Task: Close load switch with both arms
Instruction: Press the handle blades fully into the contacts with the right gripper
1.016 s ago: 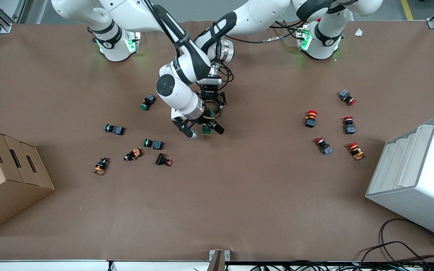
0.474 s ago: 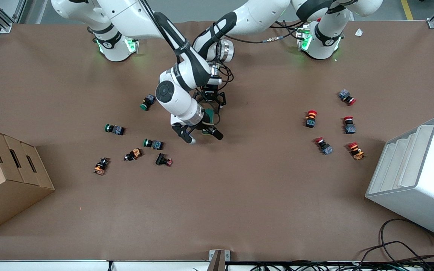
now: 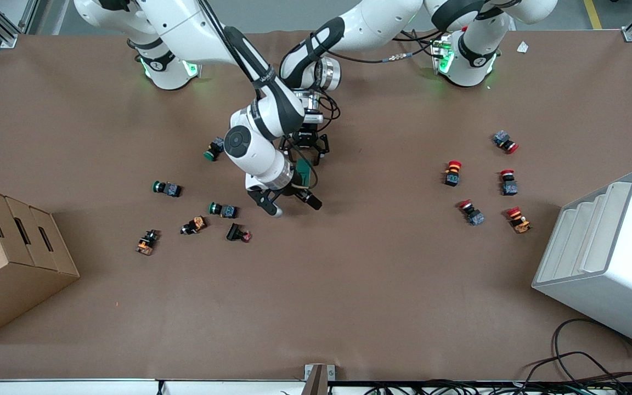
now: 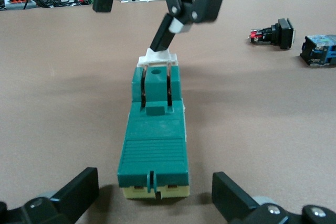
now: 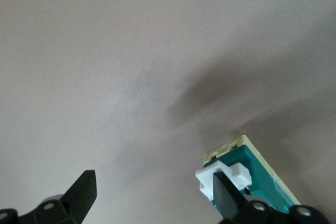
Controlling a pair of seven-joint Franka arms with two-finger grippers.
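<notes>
The load switch (image 3: 304,172), a dark green block with a cream base, lies flat in the middle of the table. In the left wrist view the load switch (image 4: 155,135) has its white handle (image 4: 157,56) at the end away from my left gripper. My left gripper (image 3: 305,158) is open, its fingers (image 4: 79,192) either side of the switch's near end with a gap on both sides. My right gripper (image 3: 294,206) is open too. One of its fingers (image 5: 226,198) rests against the white handle (image 5: 223,174); the other finger stands over bare table.
Green-capped push buttons (image 3: 167,188) and orange-bodied ones (image 3: 194,225) lie toward the right arm's end, near a cardboard box (image 3: 9,258). Red-capped buttons (image 3: 452,172) lie toward the left arm's end, by a white bin (image 3: 607,258). Cables (image 3: 579,367) hang at the front edge.
My right arm's wrist and gripper have shifted a little toward the front camera and the right arm's end, with one finger still at the switch's handle. The left gripper has stayed in place.
</notes>
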